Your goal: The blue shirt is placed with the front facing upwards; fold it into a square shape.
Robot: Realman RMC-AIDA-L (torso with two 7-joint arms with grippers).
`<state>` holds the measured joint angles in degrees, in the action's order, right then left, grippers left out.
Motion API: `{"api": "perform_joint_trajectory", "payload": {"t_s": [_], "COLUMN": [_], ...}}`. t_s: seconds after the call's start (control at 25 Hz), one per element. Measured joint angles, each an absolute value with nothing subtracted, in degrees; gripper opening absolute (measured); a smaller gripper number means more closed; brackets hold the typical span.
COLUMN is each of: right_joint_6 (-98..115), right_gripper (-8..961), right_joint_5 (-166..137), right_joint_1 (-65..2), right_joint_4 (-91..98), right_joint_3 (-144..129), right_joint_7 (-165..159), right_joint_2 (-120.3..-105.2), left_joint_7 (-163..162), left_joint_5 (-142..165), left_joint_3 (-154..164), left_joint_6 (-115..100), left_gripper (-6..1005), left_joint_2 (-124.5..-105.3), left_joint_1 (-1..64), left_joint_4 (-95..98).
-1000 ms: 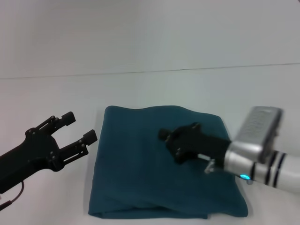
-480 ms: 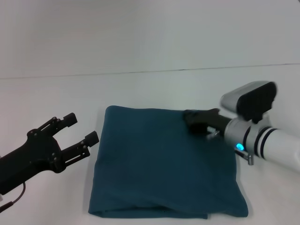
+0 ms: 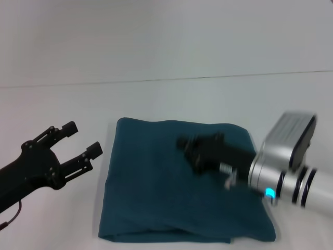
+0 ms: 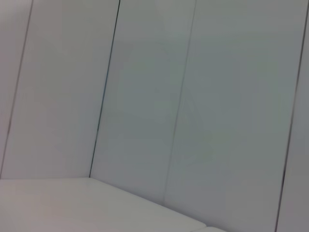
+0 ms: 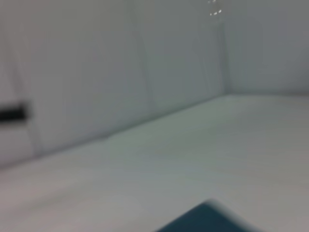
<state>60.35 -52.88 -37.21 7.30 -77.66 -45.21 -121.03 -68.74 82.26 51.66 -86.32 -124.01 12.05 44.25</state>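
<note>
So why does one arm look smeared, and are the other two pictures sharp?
Head view: the right gripper and its silver arm are motion-blurred over the blue shirt, while the left gripper is crisp, fingers apart, beside the cloth. Right wrist view: soft throughout, only a blurred corner of the shirt showing. Left wrist view: evenly lit wall panels, no glare.

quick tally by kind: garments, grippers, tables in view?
Garments: 1, the blue shirt, folded into a rough square.
Grippers: 2, left gripper beside the shirt with jaws open, right gripper over the shirt.
Tables: 1, the white table.
Total: 4
</note>
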Motion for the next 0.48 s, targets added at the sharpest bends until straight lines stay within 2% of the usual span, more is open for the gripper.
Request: {"api": "perform_joint_trajectory", "payload": {"t_s": [0.2,0.48], "right_joint_6": [62.23,61.86], "right_gripper": [6,6], "right_joint_5": [-53.79,-57.14], "right_joint_1": [-36.92,-38.71], "right_joint_4": [2.74,1.97], "right_joint_3": [-80.31,-82.33], "right_joint_7": [-38.32,-39.42], "right_joint_2": [-121.57,-121.55], "left_joint_7": [-67.05,-65.98], "left_joint_5": [82.2,81.96], "left_joint_3": [51.16,48.06], "left_joint_6": [-86.39,-87.92], "left_gripper": [859,853], "left_joint_2": [-124.07,-124.19], "left_joint_1": [11.73,11.33], "left_joint_4": [44.02,43.6]}}
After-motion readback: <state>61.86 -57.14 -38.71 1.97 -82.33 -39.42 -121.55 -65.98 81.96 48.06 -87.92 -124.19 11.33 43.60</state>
